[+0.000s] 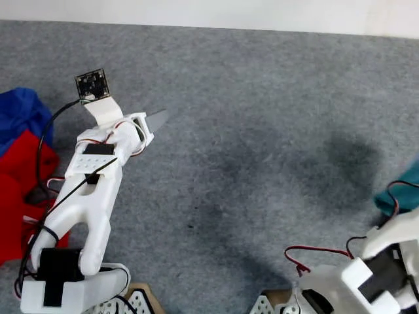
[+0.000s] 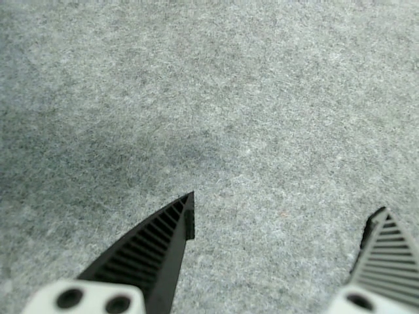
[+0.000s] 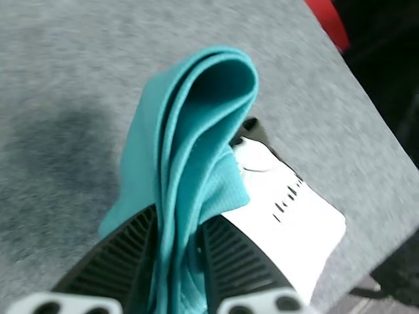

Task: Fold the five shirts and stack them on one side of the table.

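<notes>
My right gripper is shut on a teal shirt, whose folded layers stick up between the fingers. In the high view the same teal shirt shows at the right edge above the right arm. A white piece with dark print lies under the teal shirt near the table's corner. At the left edge a blue shirt and a red shirt lie crumpled. My left gripper hangs open over bare grey felt, to the right of that pile.
The grey felt table top spreads between both arms. Its edge runs close beside the white piece, with a dark drop and something red beyond. Cables hang along both arms.
</notes>
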Controlling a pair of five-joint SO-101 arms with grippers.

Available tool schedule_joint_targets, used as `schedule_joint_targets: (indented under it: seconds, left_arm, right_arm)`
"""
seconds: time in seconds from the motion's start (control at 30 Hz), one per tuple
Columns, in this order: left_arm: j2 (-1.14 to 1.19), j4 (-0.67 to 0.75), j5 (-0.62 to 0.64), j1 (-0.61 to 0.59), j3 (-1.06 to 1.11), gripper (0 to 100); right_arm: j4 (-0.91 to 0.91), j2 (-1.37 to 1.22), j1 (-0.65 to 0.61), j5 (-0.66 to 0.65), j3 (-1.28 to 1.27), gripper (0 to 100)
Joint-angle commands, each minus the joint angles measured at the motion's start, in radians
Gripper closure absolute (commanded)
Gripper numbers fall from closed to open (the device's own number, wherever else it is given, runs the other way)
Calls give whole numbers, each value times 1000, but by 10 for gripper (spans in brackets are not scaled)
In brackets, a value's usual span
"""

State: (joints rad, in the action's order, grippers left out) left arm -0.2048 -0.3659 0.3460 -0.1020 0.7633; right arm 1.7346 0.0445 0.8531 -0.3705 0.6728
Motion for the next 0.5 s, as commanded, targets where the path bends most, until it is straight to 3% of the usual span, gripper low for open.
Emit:
schedule_joint_targets:
  seconds: [0.0,0.27,0.47]
  left_arm:
    - [25,20,5,2,-24,600]
    - [56,18,3,10,-48,600]
    - [56,18,3,10,-48,600]
  right_arm:
    - [-36,48,88,-12,1,991]
    - [-48,47,262,-120,-12,991]
    - [-122,47,341,-264,-213,991]
